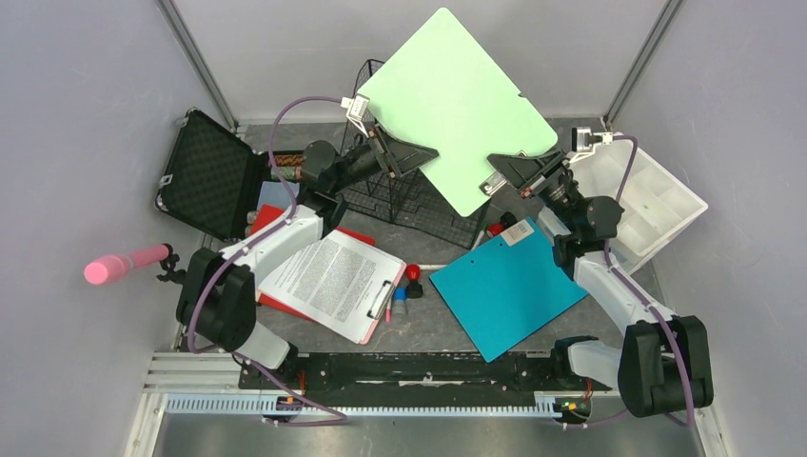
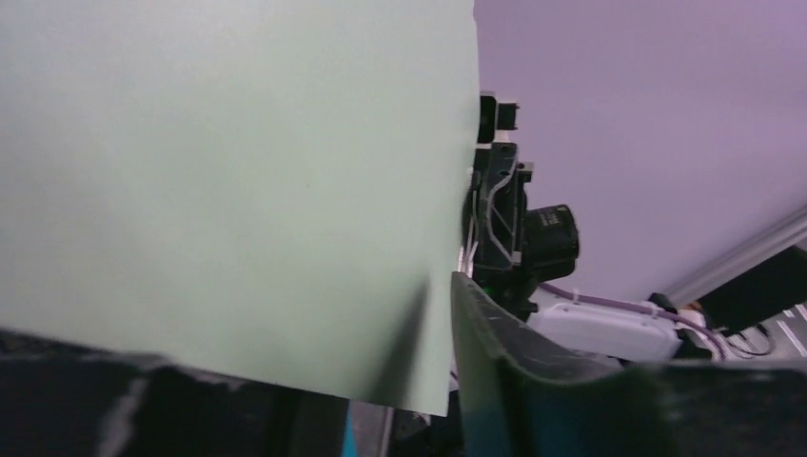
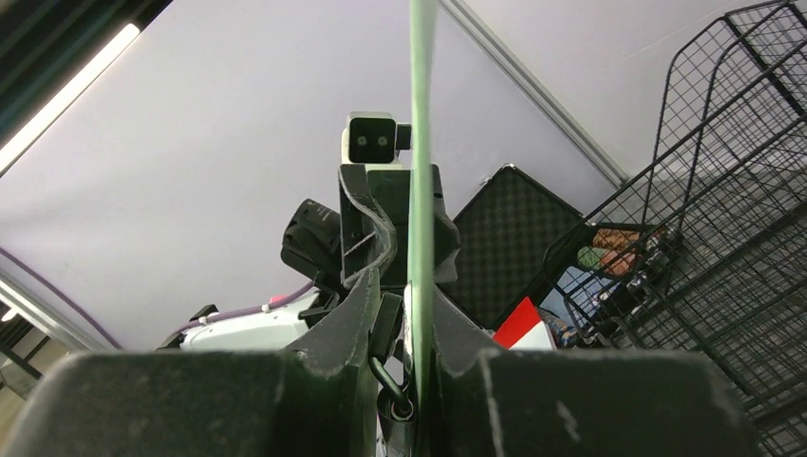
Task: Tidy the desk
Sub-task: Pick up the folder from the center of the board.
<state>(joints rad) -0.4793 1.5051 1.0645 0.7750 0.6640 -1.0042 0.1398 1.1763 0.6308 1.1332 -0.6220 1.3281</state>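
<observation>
While right tool (image 1: 497, 181) clamps sheet (image 1: 457, 105) above rack (image 1: 409, 205), left tool (image 1: 411, 158) straddles its far edge | left closure: cannot tell | likely purpose: handing sheet over from right to left tool

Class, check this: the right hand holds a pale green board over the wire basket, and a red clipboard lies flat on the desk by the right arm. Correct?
Wrong colour: the clipboard by the right arm is teal, not red, as the top external view shows. The right hand does hold the green board over the wire basket.
</observation>
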